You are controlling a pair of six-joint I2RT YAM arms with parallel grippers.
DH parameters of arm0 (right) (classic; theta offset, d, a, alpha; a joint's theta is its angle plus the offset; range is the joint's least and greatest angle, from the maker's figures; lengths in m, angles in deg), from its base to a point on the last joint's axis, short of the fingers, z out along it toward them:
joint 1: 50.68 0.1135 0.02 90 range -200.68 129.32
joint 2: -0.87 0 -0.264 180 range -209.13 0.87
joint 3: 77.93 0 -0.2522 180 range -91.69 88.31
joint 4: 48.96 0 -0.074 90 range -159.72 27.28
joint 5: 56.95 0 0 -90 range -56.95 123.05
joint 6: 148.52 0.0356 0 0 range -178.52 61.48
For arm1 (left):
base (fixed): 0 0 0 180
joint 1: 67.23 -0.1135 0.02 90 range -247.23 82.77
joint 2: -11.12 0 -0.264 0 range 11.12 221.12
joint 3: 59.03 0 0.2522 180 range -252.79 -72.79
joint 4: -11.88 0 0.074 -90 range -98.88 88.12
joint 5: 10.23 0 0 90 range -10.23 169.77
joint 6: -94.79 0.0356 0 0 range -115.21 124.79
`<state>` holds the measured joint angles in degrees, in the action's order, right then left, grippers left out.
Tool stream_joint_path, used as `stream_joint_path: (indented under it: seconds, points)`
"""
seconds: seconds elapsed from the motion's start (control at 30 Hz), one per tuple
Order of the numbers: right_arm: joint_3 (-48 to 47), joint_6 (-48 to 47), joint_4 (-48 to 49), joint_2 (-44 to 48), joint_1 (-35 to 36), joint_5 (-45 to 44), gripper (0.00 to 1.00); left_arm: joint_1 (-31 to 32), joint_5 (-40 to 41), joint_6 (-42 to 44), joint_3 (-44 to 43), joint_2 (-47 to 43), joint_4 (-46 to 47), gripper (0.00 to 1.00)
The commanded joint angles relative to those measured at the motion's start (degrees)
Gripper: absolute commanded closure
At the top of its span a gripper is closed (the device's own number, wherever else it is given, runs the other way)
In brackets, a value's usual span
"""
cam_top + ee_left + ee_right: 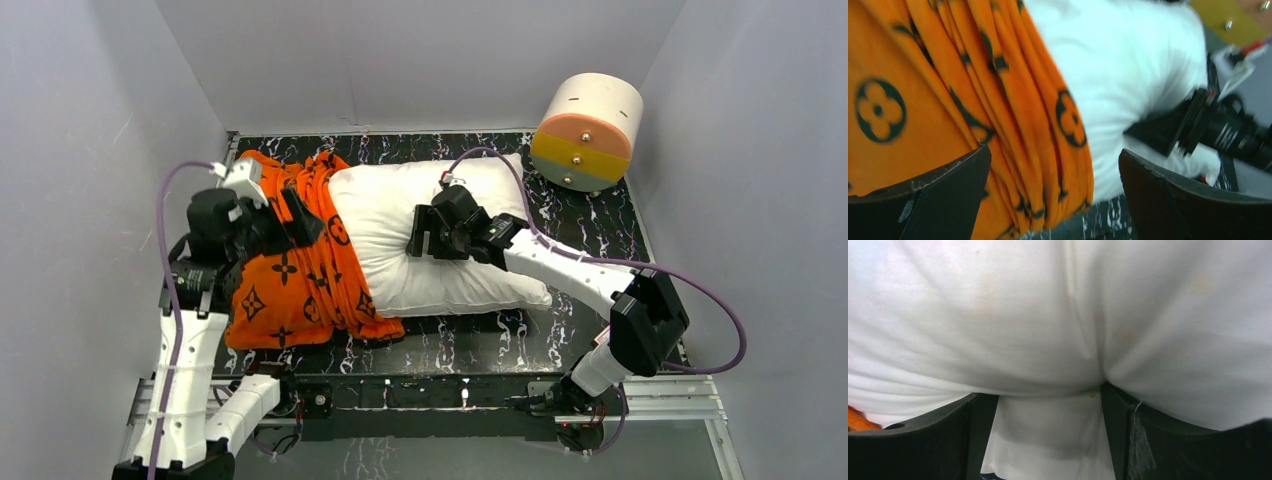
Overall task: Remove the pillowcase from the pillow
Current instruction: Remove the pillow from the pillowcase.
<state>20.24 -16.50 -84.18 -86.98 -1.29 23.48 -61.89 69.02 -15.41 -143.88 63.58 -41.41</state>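
The right hand [1045,395] is sunk into the pillow [400,275], fingers fairly wide with a bulge of it between them. Whether it truly clamps I cannot tell, but it likely anchors it. The left hand [1054,150] gapes, holding nothing, over the pillowcase [1013,75] bunched round the pillow's left end on the bench [590,215], placed to grab
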Motion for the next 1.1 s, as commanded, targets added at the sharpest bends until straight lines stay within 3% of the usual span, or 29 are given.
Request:
stream_joint_path:
  seconds: [0.0,0.2,0.4,0.53,0.6,0.7,0.83,0.93,1.07]
  points:
    - [3.12,3.97,-2.42,-2.06,-4.45,0.52,0.16,0.2,-12.39,-2.39,10.82,-4.77,-10.35,0.02]
    - [3.03,4.08,-0.96,-0.72,-5.08,1.16,0.14,0.19,-19.94,-7.74,19.6,-8.85,-10.77,0.02]
    - [2.54,4.1,-0.43,-0.34,-5.75,1.91,0.13,2.24,-19.15,-9.41,21.84,-8.5,-11.36,0.02]
    - [1.92,4.39,-0.9,0.3,-6.04,1.99,0.12,6.43,-10.93,-11.18,24.37,-7.55,-10.48,0.06]
    - [1.89,4.69,-0.91,1.14,-6.01,2.29,0.12,9.58,-8.74,-13.84,26.25,-6.69,-7.18,0.13]
    - [1.81,4.77,-0.82,3.15,-6.11,2.78,0.12,16.38,2.21,-18.12,27.12,-5.63,-4.9,0.23]
    - [2.25,4.82,-1.86,7.87,-6.27,1.38,0.12,21.79,11.64,-22.34,26.46,-2.59,-0.52,0.46]
    - [3.03,4.83,-3.45,12.77,-6.63,-1.1,0.11,26.88,18.0,-22.96,25.23,1.41,1.25,0.77]
    - [5.34,5.82,-9.33,20.31,-6.8,-9.44,0.02,29.35,21.72,-21.51,24.29,4.49,1.16,0.95]
